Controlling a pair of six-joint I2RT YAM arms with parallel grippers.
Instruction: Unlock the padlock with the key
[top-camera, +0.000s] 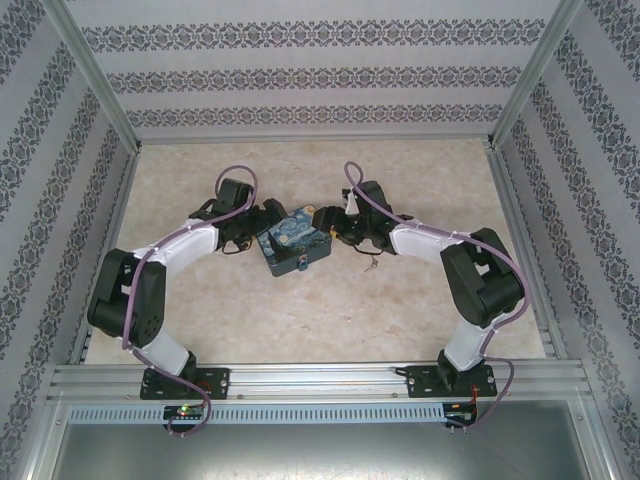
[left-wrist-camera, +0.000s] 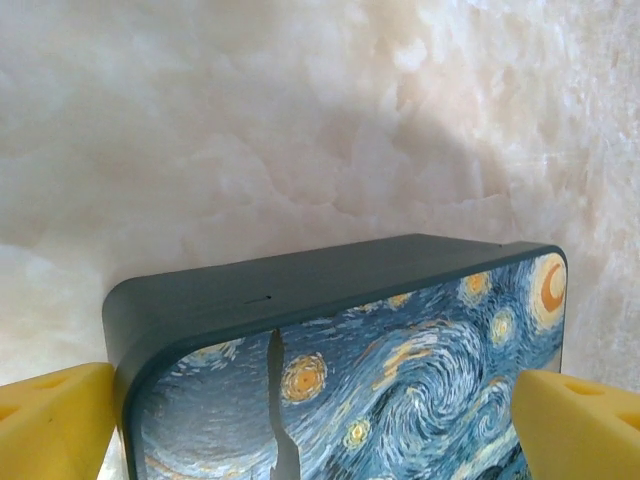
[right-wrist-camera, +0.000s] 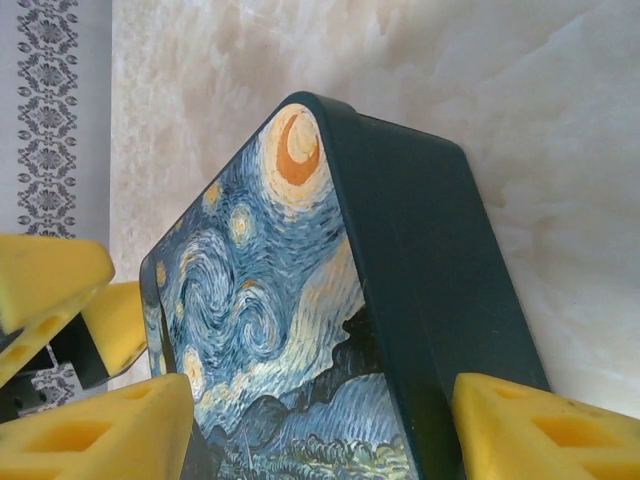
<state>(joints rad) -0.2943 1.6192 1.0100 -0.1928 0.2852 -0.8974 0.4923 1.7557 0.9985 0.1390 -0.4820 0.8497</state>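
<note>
Starry-night tin flat at table centre. Left gripper spread wide, fingers flanking one tin corner. Right gripper spread, straddling opposite corner. Padlock at tin's near edge. Key on table, right of tin.

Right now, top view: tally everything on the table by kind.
Tin: 1
Padlock: 1, tiny, at the tin's near edge
Key: 1, likely, tiny, beside right gripper
Total: 3

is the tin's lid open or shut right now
Shut: the tin shows no gap or lifted lid in either wrist view, and it looks closed from the top view too.
</note>
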